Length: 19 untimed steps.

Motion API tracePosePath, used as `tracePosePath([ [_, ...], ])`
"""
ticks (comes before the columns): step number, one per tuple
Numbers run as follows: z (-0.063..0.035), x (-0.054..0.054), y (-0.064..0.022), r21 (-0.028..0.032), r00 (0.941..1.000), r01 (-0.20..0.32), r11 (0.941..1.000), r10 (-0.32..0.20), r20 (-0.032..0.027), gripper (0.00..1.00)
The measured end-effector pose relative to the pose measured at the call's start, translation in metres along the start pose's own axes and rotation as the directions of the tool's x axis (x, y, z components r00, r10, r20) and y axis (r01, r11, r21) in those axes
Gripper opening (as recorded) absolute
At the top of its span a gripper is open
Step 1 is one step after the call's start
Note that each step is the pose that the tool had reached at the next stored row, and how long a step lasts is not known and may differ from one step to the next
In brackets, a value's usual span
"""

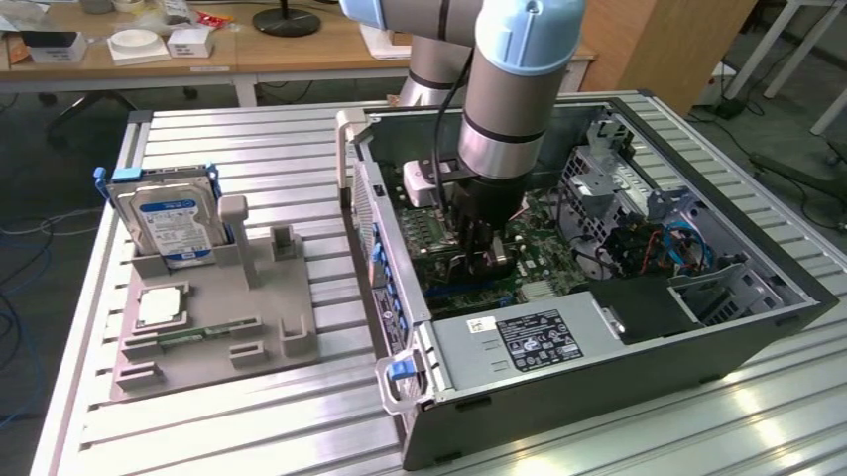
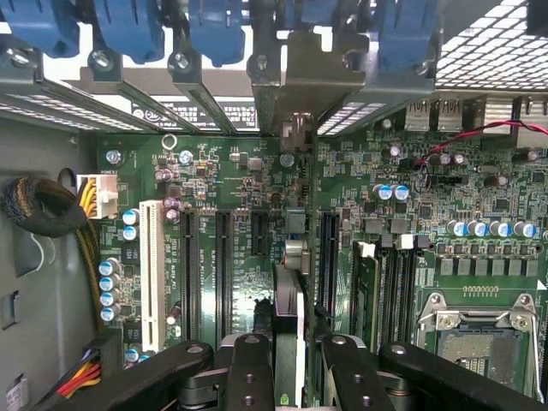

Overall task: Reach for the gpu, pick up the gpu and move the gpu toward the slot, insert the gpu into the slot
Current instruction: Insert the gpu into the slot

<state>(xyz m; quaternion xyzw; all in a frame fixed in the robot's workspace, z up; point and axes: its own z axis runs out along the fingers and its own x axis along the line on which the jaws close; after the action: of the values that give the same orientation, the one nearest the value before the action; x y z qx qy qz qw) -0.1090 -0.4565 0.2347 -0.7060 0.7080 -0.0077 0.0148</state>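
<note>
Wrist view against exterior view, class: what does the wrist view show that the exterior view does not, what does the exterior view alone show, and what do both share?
Wrist view alone: the gpu edge-on between the gripper's black fingers, held above the motherboard's long black slots, its metal bracket near the blue clips.

Exterior view alone: the silver hard drive upright in the grey holder on the exterior view's left, the wooden desks behind, and the arm reaching down into the case.

Both: the green motherboard inside the open computer case.
</note>
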Motion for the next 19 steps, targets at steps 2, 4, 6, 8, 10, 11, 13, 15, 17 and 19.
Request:
tracePosePath([
  [2, 0.0001, 0.0, -0.0002, 0.0003, 1.0, 0.0, 1.0, 0.0, 0.0, 0.27],
  [4, 0.0, 0.0, -0.0003, 0.0003, 1.0, 0.0, 1.0, 0.0, 0.0, 0.27],
  [6, 0.0001, 0.0, -0.0003, 0.0002, 1.0, 0.0, 1.0, 0.0, -0.0001, 0.27],
  [8, 0.0013, -0.0002, -0.0002, 0.0004, 1.0, 0.0, 1.0, 0.0, -0.0002, 0.27],
  [10, 0.0021, -0.0001, 0.0005, 0.0003, 1.0, 0.0, 1.0, 0.0, -0.0004, 0.27],
  [11, 0.0021, -0.0001, 0.0007, 0.0002, 1.0, 0.0, 1.0, 0.0, -0.0003, 0.27],
  [13, 0.0023, -0.0002, 0.0012, 0.0003, 1.0, 0.0, 1.0, 0.0, -0.0001, 0.27],
  [15, 0.0023, -0.0002, 0.002, 0.0006, 1.0, 0.0, 1.0, 0.0, 0.0, 0.27],
  [17, 0.0023, -0.0002, 0.0031, 0.0013, 1.0, 0.0, 1.0, 0.0, -0.0003, 0.27],
  [19, 0.0023, -0.0001, 0.0034, 0.0014, 1.0, 0.0, 1.0, 0.0, -0.0007, 0.27],
])
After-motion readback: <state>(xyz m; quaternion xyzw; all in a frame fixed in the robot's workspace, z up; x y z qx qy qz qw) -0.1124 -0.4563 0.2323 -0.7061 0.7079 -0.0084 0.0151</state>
